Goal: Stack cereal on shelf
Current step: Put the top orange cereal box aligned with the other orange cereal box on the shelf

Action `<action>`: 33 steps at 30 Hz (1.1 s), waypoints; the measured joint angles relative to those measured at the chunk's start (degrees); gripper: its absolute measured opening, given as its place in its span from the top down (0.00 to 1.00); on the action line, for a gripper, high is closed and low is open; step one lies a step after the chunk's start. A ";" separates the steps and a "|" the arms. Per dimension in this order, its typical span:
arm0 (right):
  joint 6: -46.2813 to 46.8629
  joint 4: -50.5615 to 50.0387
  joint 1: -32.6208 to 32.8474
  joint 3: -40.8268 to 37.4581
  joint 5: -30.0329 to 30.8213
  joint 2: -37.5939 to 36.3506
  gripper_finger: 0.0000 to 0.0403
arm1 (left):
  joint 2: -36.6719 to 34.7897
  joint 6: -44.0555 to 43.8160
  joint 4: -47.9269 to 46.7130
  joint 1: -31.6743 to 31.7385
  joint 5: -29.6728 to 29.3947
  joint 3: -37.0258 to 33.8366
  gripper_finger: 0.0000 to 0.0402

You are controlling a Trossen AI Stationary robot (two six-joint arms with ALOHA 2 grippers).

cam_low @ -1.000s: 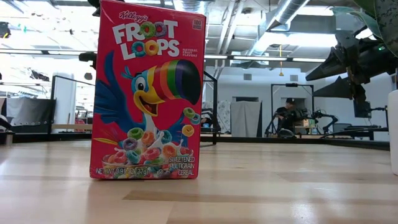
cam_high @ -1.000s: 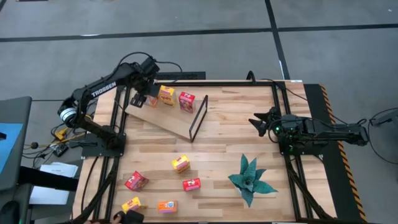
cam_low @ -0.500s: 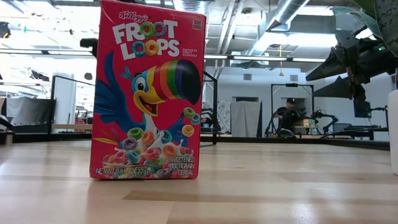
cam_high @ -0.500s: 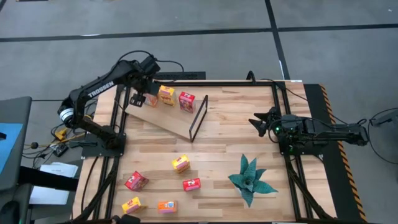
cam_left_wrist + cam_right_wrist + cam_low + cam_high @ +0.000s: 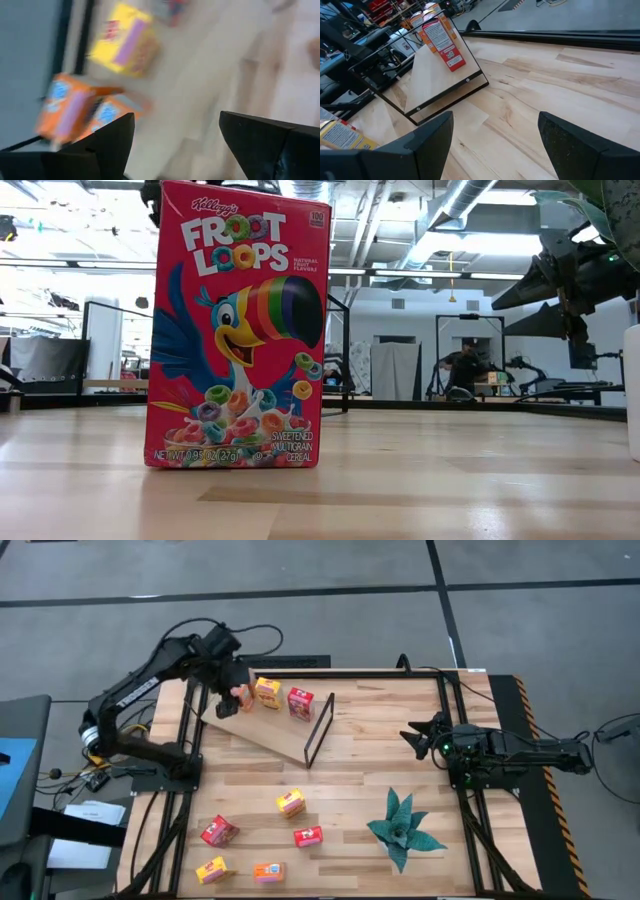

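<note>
The shelf [image 5: 262,730], a light board with a black frame [image 5: 318,730] at one end, lies at the table's far left. Cereal stands on it: orange boxes [image 5: 62,107], a yellow box [image 5: 267,692] and a red box [image 5: 300,703]. Several more cereal boxes lie loose near the front left, among them a yellow one [image 5: 291,803] and a red one [image 5: 308,836]; the latter fills the low view [image 5: 238,325]. My left gripper [image 5: 227,700] hangs open above the shelf's left end, beside the orange boxes, with nothing between its fingers [image 5: 175,117]. My right gripper [image 5: 408,737] waits open at the right.
A green artificial plant [image 5: 402,828] lies at the front right. Black rails run along the table's left and right sides [image 5: 452,720]. Bare tabletop lies between the shelf and the loose boxes [image 5: 250,775].
My left gripper has risen from the orange boxes on the shelf and drawn back toward the table's far left corner, rolling about its own axis. The boxes on the shelf have stayed in place.
</note>
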 joint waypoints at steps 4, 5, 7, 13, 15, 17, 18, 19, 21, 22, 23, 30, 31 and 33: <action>0.00 -0.02 0.00 0.00 -0.01 0.00 0.21 | -3.65 -2.96 3.20 -2.29 -8.44 -5.20 0.38; 0.00 -0.02 0.00 0.00 -0.02 0.00 0.21 | -4.52 -4.05 3.22 -3.00 -8.76 -6.17 0.41; 0.00 0.00 0.00 0.00 -0.02 0.00 0.21 | -6.31 -6.45 3.13 -4.10 -8.70 -8.39 0.50; 0.02 -0.02 0.00 0.00 -0.02 0.00 0.21 | -11.82 -12.36 10.10 -6.28 -8.86 -17.39 0.80; 0.02 -0.04 0.00 0.00 -0.01 0.00 0.21 | -13.42 -14.19 14.11 -6.91 -8.81 -20.19 0.90; 0.02 -0.04 0.00 0.00 0.00 0.00 0.21 | -14.58 -16.30 18.51 -7.27 -8.81 -22.78 0.97; 0.02 -0.06 0.00 0.00 0.00 0.00 0.21 | -14.97 -17.41 20.12 -7.38 -8.86 -23.85 0.98; 0.02 -0.04 0.00 0.00 0.00 0.00 0.21 | -15.29 -18.49 21.81 -7.63 -9.21 -24.76 0.98; 0.09 -0.06 0.00 0.00 0.00 0.00 0.21 | -15.41 -20.49 24.82 -8.20 -10.65 -26.23 0.98; 0.22 -0.04 0.00 0.00 0.00 0.00 0.21 | -15.38 -21.28 25.59 -8.55 -11.64 -26.90 0.98; 0.22 -0.04 0.00 0.00 0.00 0.00 0.21 | -15.28 -21.98 25.80 -8.92 -12.72 -27.32 0.99; 0.22 -0.04 0.00 0.00 0.00 0.00 0.21 | -14.58 -25.75 32.80 -12.37 -20.93 -30.56 1.00; 0.22 -0.04 0.00 0.00 0.00 0.00 0.21 | -14.58 -26.49 33.59 -12.74 -22.09 -31.03 1.00; 0.22 -0.04 0.00 0.00 0.00 0.00 0.21 | -14.58 -27.75 33.50 -13.34 -24.31 -31.86 1.00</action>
